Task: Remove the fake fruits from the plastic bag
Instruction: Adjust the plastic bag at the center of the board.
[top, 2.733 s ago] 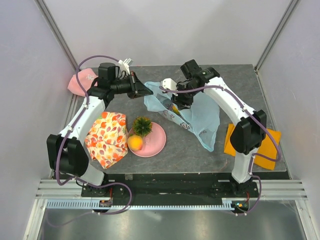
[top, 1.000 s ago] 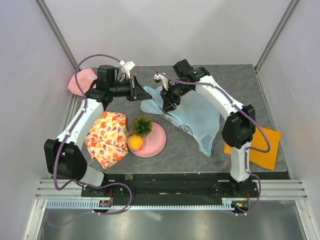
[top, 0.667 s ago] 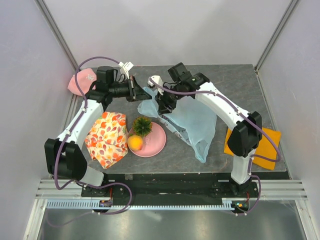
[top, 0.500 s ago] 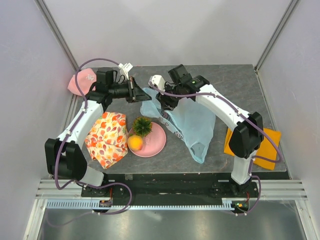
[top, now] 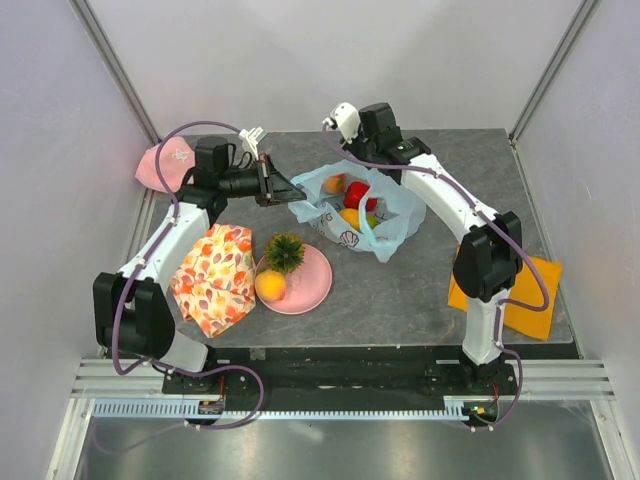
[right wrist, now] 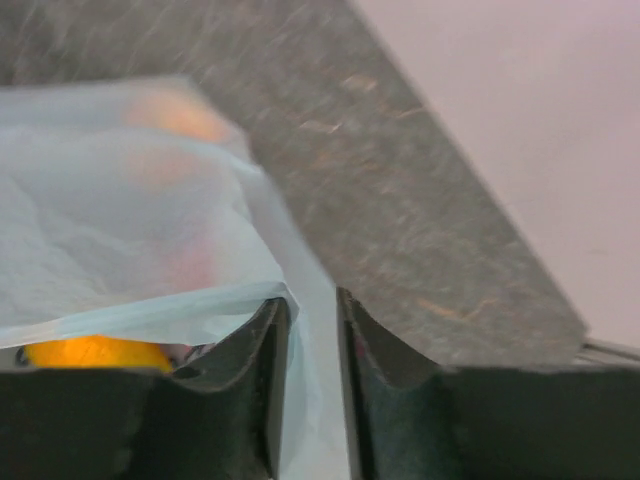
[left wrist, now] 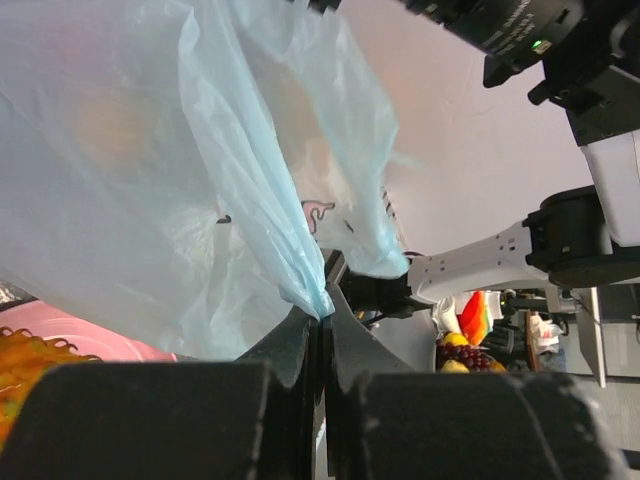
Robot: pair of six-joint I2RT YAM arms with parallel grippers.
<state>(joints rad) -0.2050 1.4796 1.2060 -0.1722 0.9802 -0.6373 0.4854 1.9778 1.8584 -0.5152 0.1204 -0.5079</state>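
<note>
Bag (top: 400, 215) sits 1 o'clock off the pink plate (top: 316, 276), left claw (left wrist: 322, 300) clenched on its 9 o'clock rim, right claw (right wrist: 313, 310) straddling the 12 o'clock rim, can't tell if gripped: confirm pinch, hold mouth taut.

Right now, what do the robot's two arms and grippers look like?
The left arm and right arm have white links, black joints and a purple cable each. The left gripper and right gripper have black fingers, with a white camera mount at each wrist.
</note>
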